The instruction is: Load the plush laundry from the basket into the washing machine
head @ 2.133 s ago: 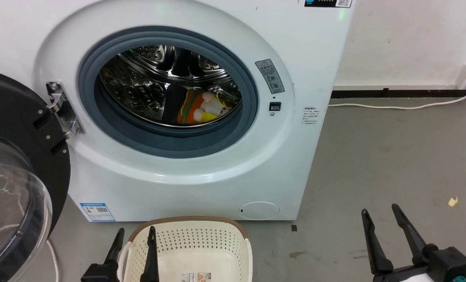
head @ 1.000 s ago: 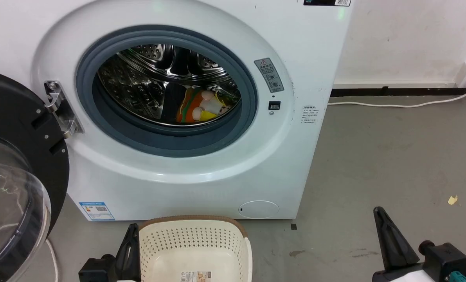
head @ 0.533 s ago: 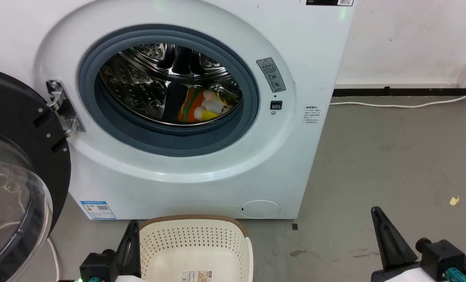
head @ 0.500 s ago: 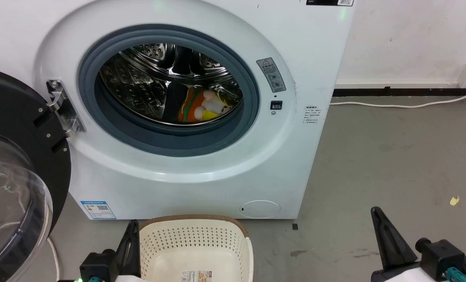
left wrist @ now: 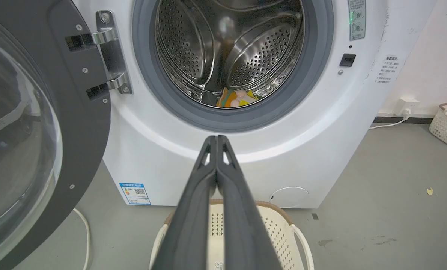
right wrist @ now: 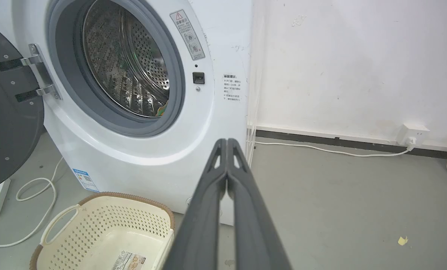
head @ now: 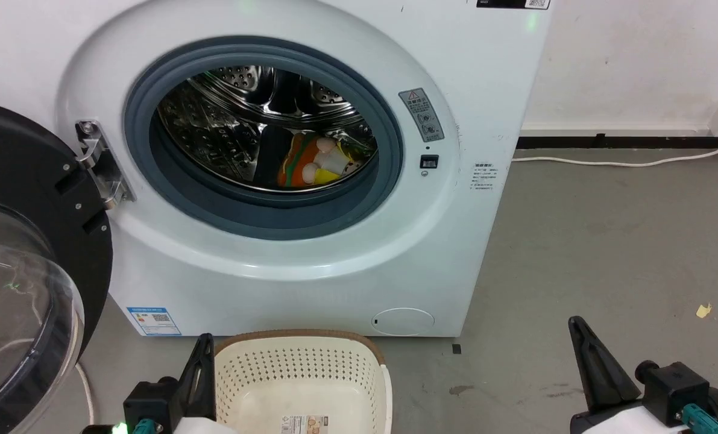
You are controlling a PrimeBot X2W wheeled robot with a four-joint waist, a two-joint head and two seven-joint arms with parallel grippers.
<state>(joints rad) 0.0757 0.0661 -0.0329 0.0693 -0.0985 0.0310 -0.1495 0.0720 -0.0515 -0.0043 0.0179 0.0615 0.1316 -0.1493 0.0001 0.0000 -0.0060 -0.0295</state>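
- Plush laundry [head: 310,163] lies inside the washing machine [head: 298,289], low in the steel drum [head: 214,132] toward its right side and well behind the grey seal [head: 262,220].
- Basket [head: 298,367] stands on the floor [head: 576,241] just in front of the machine's foot. Its bottom reads bare apart from a printed label [right wrist: 127,259], so the loading itself looks complete as far as these views tell.
- Left claw [left wrist: 216,140] is pinched together, its fingers touching along their length and holding nothing. It sits just beside the basket's left wall and points toward the machine.
- Right claw [right wrist: 227,142] is likewise pressed closed and empty, well off to the right above bare floor.
- The step in hand reads as standing clear of the machine, with no grasp under way.
- The task sentence asks for little more. If a further move comes, it would probably be swinging the door [head: 33,181] to, and that calls for the left arm to get round the door's outer side.
- The doll seems deep enough that the seal should not catch it.
- Edges to mind are the projecting hinge [head: 99,166], the black door rim close to the left arm, and the basket's brown rim next to the left claw.
- Open room lies right of the machine, where the grey floor runs to the wall, crossed only by a white cable [head: 606,163] near the skirting.
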